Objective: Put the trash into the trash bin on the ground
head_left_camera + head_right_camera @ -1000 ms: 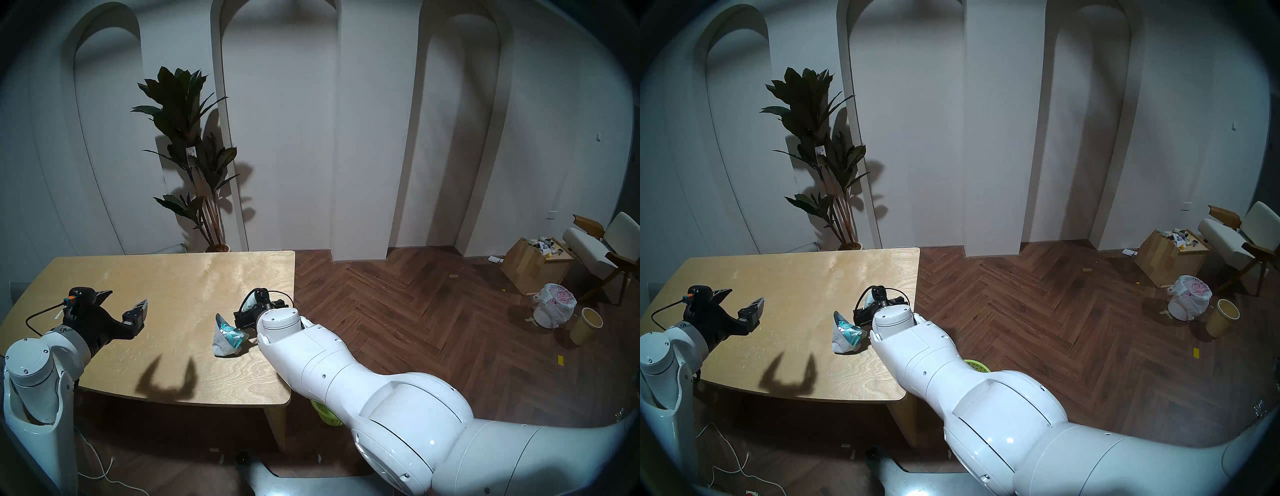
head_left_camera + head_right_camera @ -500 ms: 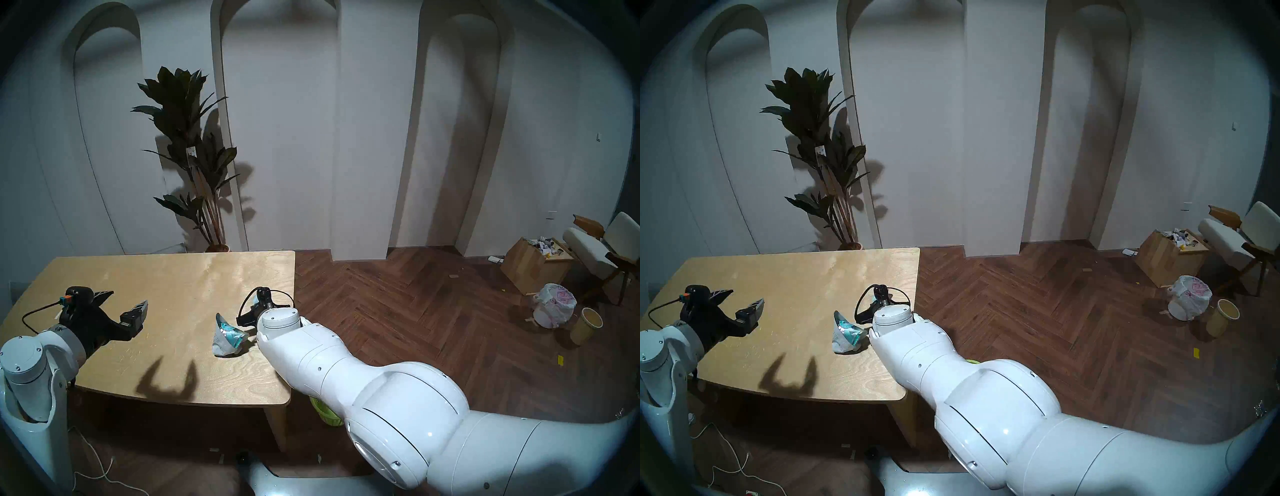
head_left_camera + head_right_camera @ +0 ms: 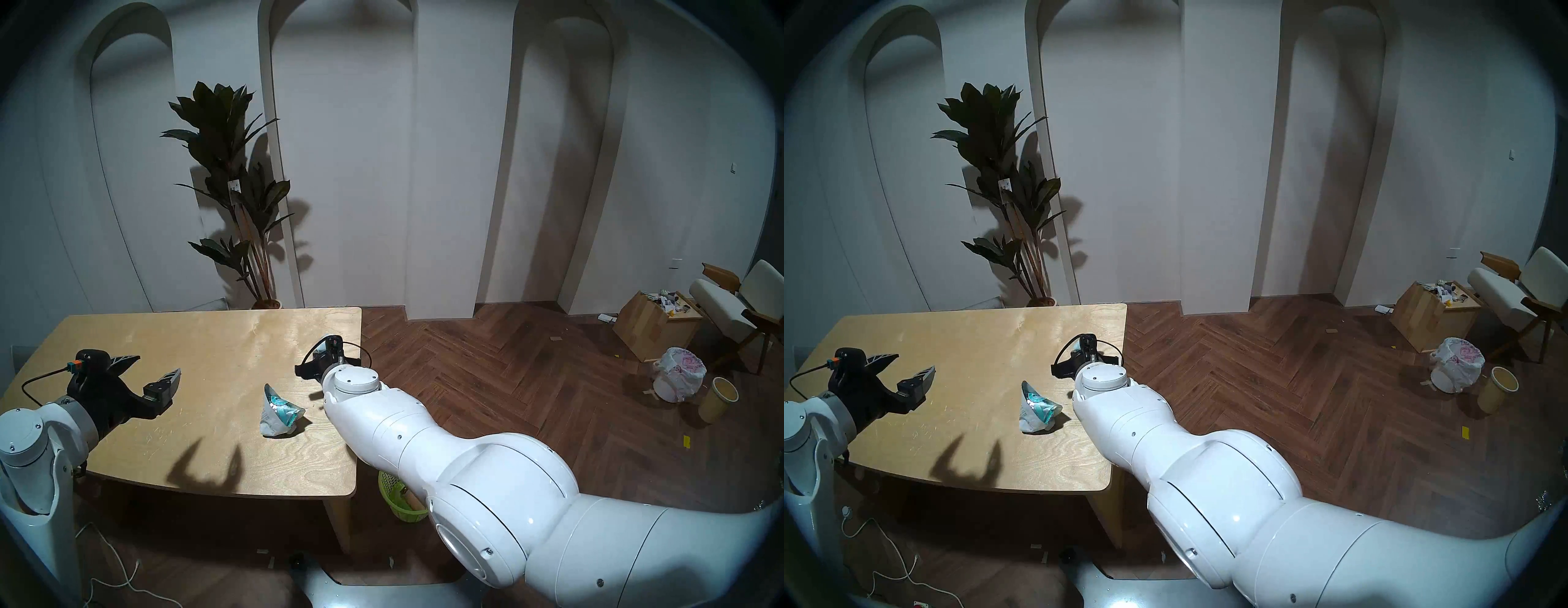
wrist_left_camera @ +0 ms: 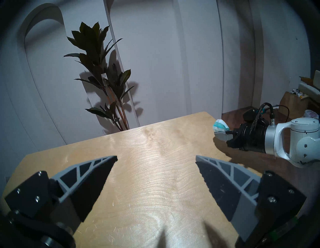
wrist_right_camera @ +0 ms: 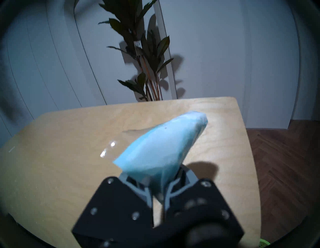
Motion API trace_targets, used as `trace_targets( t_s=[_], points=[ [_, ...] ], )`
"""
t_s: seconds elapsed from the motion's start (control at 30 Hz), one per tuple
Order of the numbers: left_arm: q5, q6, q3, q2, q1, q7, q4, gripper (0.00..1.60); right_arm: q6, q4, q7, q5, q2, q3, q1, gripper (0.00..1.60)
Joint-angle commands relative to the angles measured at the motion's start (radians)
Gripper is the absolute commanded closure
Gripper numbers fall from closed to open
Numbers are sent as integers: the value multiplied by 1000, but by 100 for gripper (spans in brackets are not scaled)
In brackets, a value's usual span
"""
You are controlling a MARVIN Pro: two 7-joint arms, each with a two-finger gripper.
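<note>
My right gripper (image 5: 158,188) is shut on a pale mint packet (image 5: 161,149), which hangs a little above the table's (image 3: 212,339) right side. From the left wrist view the packet (image 4: 220,125) sticks out past the right gripper (image 4: 223,134). A wrinkly silver-white bag with teal print (image 3: 278,412) lies on the table just left of the right arm. The lime-green mesh trash bin (image 3: 401,499) stands on the floor by the table's right front corner, partly hidden by my right arm. My left gripper (image 3: 148,373) hovers open and empty over the table's left side.
On the floor at far right stand a white bin lined with a bag (image 3: 679,380), a tan cylindrical bin (image 3: 717,399), a cardboard box of clutter (image 3: 653,325) and a chair (image 3: 738,305). A potted plant (image 3: 237,191) stands behind the table.
My right gripper has shut on the mint packet and lifted it off the table, moving back and to the right. The left arm has drifted slightly left.
</note>
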Motion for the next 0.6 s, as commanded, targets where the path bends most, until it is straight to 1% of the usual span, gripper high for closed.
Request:
trace_targets(
  t_s=[0.0,0.03,0.1,0.17,0.23,0.27,0.3,0.33,0.43,0.57],
  points=[
    [-1,-7,48,45,-73,15,28,0,-102,-62,59,14,74,31,-23,160],
    [2,-8,61,51,-89,23,36,0,-130,-64,68,14,82,33,-32,160],
    [-2,-13,83,58,-123,32,51,0,-159,-80,77,15,101,37,-56,160],
    [-7,-13,101,68,-141,41,59,0,-184,-98,89,16,118,41,-77,160],
    [9,-18,124,76,-157,53,57,0,-223,-114,101,16,137,42,-105,160],
    [8,-19,132,76,-163,56,57,0,-226,-123,105,16,145,43,-117,160],
    [7,-18,143,78,-171,62,59,0,-261,-131,114,18,153,44,-132,160],
    [5,-18,150,77,-177,66,59,0,-255,-148,119,19,163,47,-145,160],
    [8,-18,174,75,-190,80,52,0,-307,-183,134,23,189,52,-183,160],
    [15,-15,198,72,-203,98,37,0,-337,-234,147,28,224,58,-229,160]
  ],
)
